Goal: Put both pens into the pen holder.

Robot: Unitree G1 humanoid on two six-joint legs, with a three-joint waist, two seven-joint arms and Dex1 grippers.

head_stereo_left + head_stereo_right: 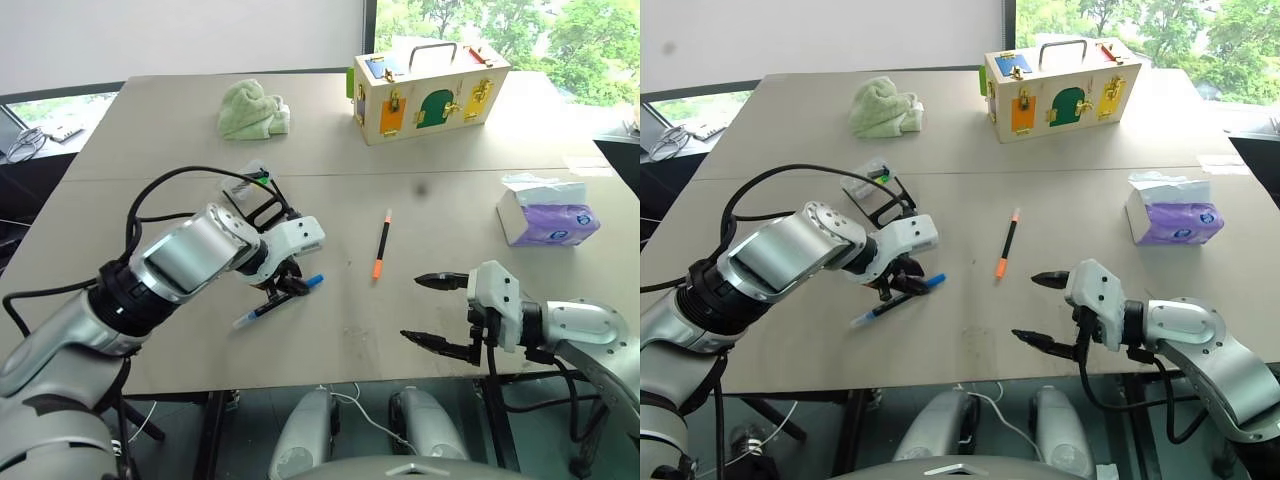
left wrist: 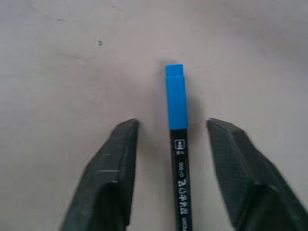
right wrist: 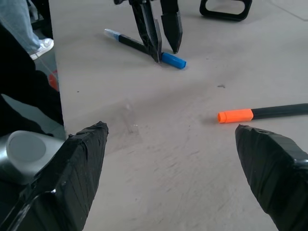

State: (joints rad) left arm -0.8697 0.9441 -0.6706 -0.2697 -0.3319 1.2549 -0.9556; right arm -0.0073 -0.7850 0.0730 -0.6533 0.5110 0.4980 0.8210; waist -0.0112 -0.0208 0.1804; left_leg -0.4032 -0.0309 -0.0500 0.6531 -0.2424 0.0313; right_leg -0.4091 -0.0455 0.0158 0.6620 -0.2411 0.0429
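Observation:
The blue-ended pen (image 1: pixel 275 302) lies flat on the table near its front edge. My left gripper (image 1: pixel 285 290) points down over it, open, with one black finger (image 2: pixel 118 163) on each side of the barrel (image 2: pixel 179 159) and a gap between pen and pads. The orange-ended pen (image 1: pixel 382 245) lies free mid-table, orange end toward me. The pen holder (image 1: pixel 255 195), a clear cup on a black loop frame, stands just behind my left wrist, partly hidden by it. My right gripper (image 1: pixel 413 309) hovers wide open at the front right, empty, facing the orange end (image 3: pixel 235 115).
A wooden box (image 1: pixel 430 95) with coloured doors stands at the back right. A green cloth (image 1: pixel 253 110) lies at the back left. A tissue pack (image 1: pixel 548 218) sits at the right edge. A person's leg and shoe (image 3: pixel 33 33) are beside the table.

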